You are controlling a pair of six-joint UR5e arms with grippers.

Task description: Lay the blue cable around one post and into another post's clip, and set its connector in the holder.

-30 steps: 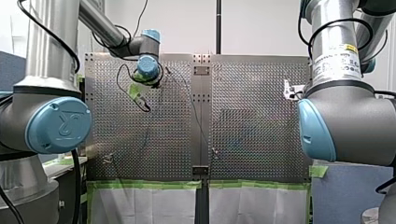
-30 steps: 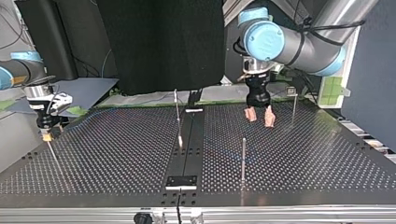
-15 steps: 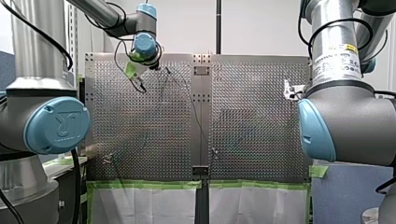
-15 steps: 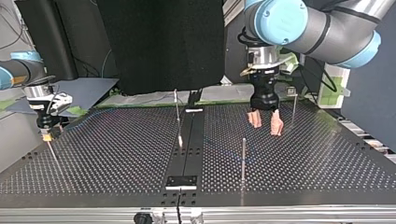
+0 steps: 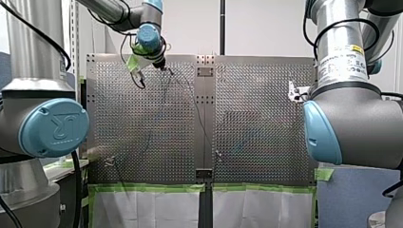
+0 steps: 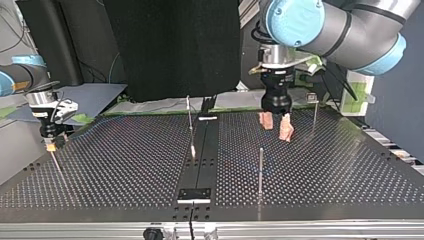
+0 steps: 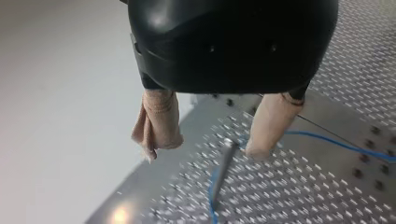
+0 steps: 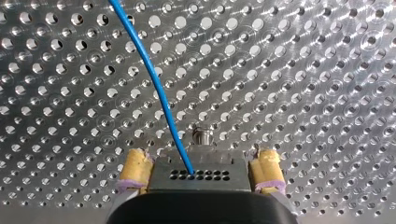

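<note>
My right gripper [image 8: 200, 162] grips the connector [image 8: 205, 168], with the blue cable [image 8: 159, 93] trailing off it. Farther back, at the top view's upper right, my left gripper [image 6: 276, 127] hangs spread and empty over a post [image 7: 223, 163]. Routing likely starts by pinching the cable there.

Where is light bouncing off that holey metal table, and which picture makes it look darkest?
Left wrist view: a bright glare spot on the table near its edge. Right wrist view: evenly lit, its holes glinting, the blue cable standing out. Front view: silvery sheen before a bright wall. Top view: darkest, the table nearly black.
</note>
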